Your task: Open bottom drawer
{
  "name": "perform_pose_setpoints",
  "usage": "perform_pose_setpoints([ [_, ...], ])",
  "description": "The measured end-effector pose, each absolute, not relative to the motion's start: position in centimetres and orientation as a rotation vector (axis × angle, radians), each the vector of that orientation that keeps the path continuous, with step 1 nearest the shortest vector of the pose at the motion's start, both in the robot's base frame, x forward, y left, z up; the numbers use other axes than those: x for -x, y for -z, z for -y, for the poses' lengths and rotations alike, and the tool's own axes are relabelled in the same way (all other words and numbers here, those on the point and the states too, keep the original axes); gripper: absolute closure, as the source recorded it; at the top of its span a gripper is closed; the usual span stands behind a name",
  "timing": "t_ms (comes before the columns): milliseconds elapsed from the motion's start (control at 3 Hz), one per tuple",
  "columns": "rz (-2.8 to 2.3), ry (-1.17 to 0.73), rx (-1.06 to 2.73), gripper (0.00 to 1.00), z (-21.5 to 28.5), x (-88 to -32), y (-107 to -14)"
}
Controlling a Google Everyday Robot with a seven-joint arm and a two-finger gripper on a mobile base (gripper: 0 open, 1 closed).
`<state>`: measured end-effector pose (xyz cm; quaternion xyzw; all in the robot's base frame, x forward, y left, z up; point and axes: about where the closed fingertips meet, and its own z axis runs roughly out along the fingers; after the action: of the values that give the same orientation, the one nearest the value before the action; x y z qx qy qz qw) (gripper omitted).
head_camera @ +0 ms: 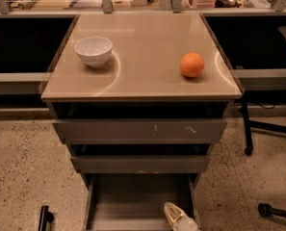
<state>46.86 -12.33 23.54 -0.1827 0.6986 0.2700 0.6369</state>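
Observation:
The bottom drawer (133, 201) of the grey cabinet stands pulled out toward me, its grey tray interior showing below the two shut drawer fronts. Its front panel runs along the bottom edge of the view, mostly cut off. My gripper (175, 215) shows as a pale tip at the drawer's front right, at the bottom edge of the view. The arm behind it is out of view.
A white bowl (93, 50) and an orange (192, 64) sit on the beige cabinet top (142, 52). The top drawer front (140, 130) has pale scratches; the middle front (140, 164) is shut. Chair legs and castors (272, 211) stand at right; a black object (44, 217) lies at lower left.

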Motion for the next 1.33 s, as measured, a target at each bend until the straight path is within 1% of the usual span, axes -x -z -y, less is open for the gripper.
perform_pose_setpoints([
  [333, -1.52, -0.53, 0.311, 0.81, 13.7, -47.13, -24.98],
  [1000, -1.52, -0.53, 0.31, 0.35, 13.7, -47.12, -24.98],
  [1333, -1.492, -0.512, 0.28, 0.12, 14.54, -46.89, -25.33],
])
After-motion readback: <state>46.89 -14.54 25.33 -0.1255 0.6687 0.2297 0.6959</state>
